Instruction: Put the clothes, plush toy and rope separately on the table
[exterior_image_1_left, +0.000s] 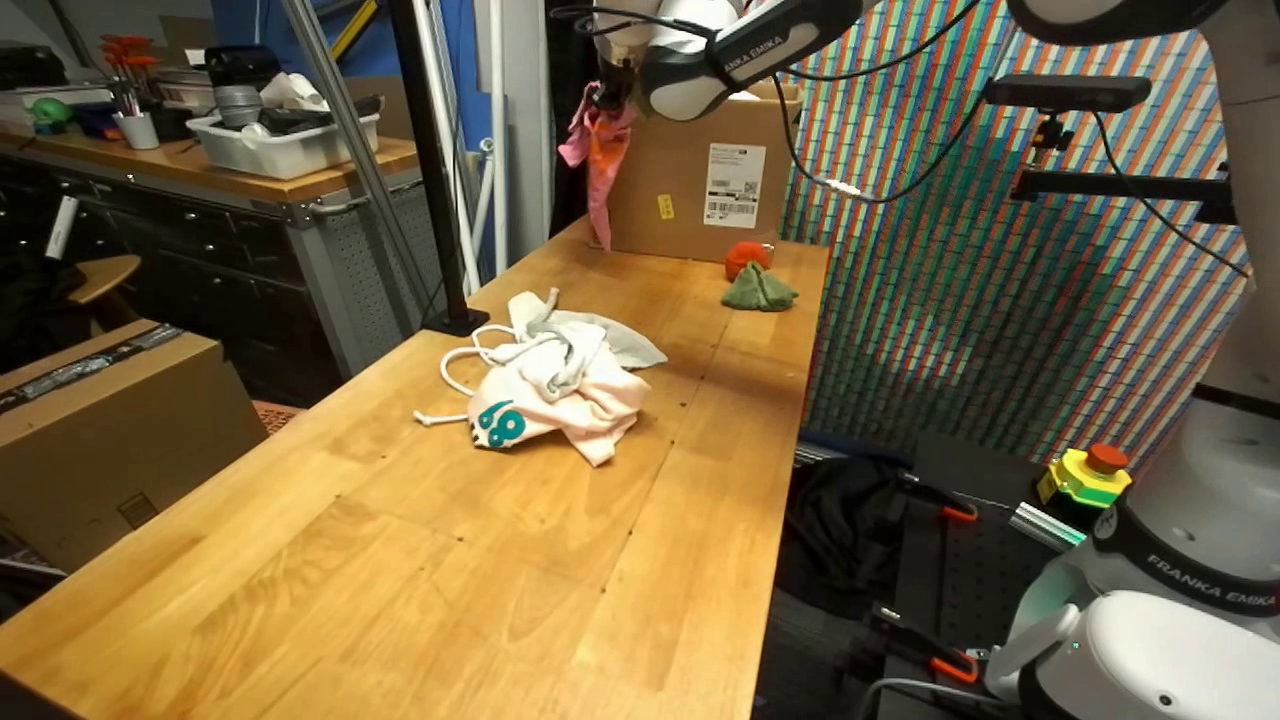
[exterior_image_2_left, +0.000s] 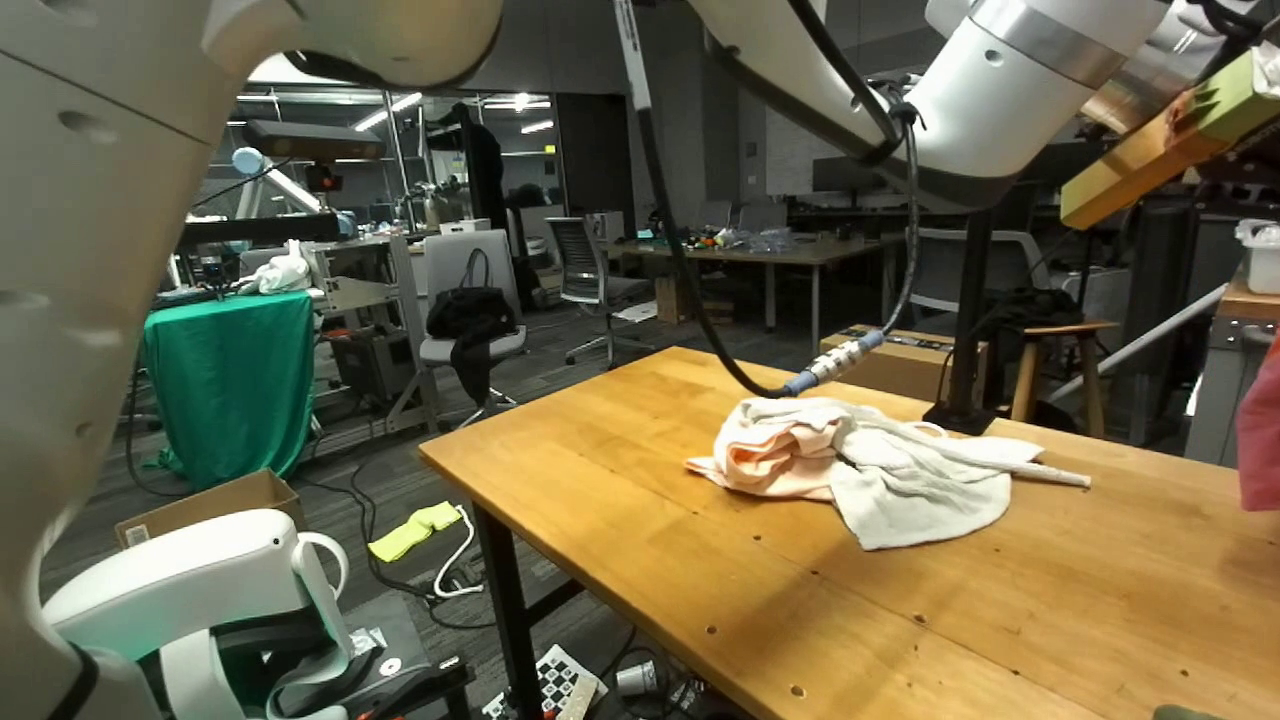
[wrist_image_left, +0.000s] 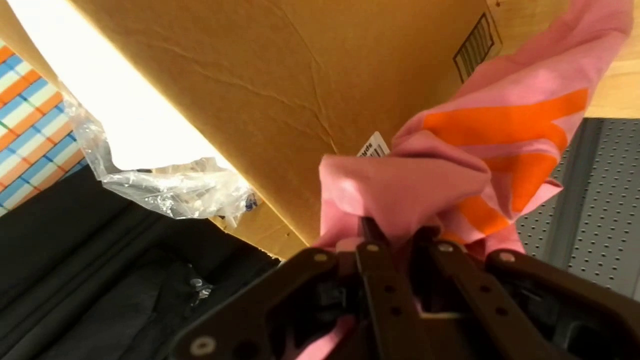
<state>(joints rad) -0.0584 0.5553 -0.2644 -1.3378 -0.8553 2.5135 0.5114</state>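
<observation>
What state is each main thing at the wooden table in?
Pink cloth with orange print: gripped, hanging.
Black gripper: shut on the pink cloth.
Peach and white fabric with teal print: crumpled on the wooden table.
White cord: loosely looped.
Green fabric piece: peaked, resting on the table.
Round red object: beside the green piece, contact unclear.
Brown cardboard box: standing upright.

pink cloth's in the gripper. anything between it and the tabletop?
Nothing visible between the pink cloth, held in the gripper, and the table near its hanging end. The cardboard box stands close beside the cloth; swinging that way would likely snag. Whether they touch, I can't tell. A pale fabric pile lies farther along the table.
</observation>
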